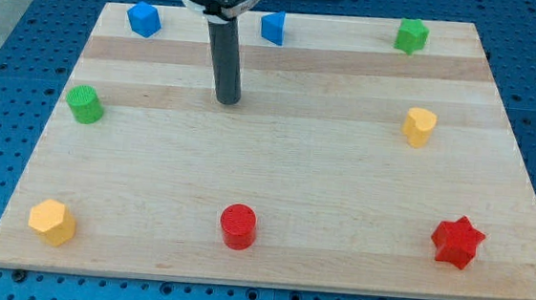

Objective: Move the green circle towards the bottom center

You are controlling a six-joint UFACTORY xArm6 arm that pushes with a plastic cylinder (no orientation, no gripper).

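Up top on the surface, my tip stands well right of the green circle, untouched; no jaws fitted, so no jaw state to tell.

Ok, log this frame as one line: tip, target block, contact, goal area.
tip: upper middle of board | green circle: left edge, untouched | contact: none, tip apart to its right | goal: red circle sits bottom center

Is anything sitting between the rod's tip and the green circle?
No: in the camera view, only bare board separates my tip from the green circle.
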